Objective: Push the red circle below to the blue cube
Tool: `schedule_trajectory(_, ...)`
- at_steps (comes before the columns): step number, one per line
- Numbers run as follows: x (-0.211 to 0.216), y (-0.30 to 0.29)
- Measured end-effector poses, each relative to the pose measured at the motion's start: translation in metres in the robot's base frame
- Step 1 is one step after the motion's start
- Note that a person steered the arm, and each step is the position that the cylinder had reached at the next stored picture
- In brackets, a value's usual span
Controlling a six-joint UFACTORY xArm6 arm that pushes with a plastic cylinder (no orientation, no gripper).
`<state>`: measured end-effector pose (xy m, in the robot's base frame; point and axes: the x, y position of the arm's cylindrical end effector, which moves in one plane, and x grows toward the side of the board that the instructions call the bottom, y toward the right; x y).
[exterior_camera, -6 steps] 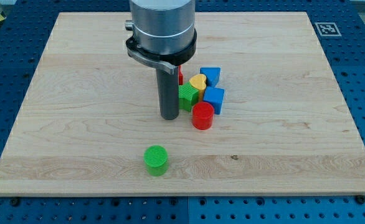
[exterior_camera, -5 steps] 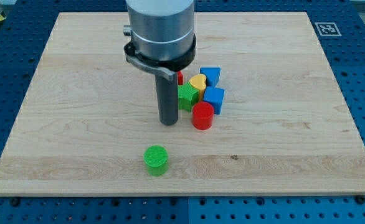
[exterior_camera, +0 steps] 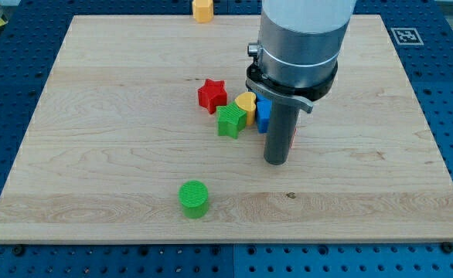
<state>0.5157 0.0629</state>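
On the worktop (exterior_camera: 95, 154) we see, from the view's left, a green cylinder (exterior_camera: 193, 198) near the bottom, a yellow block (exterior_camera: 202, 10) at the top edge, then a red star (exterior_camera: 212, 95), green star (exterior_camera: 231, 120) and yellow heart (exterior_camera: 245, 103) clustered. Our tool is a bare rod holding nothing; our tip (exterior_camera: 276, 161) stands just right of them, hiding most of the blue cube (exterior_camera: 262, 113). Only a red sliver (exterior_camera: 293, 133) shows behind the rod; whether it is the red circle, we cannot tell.
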Motion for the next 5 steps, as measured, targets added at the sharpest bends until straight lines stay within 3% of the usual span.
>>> schedule_trajectory(3,0.0,0.004)
schedule_trajectory(5,0.043,0.015)
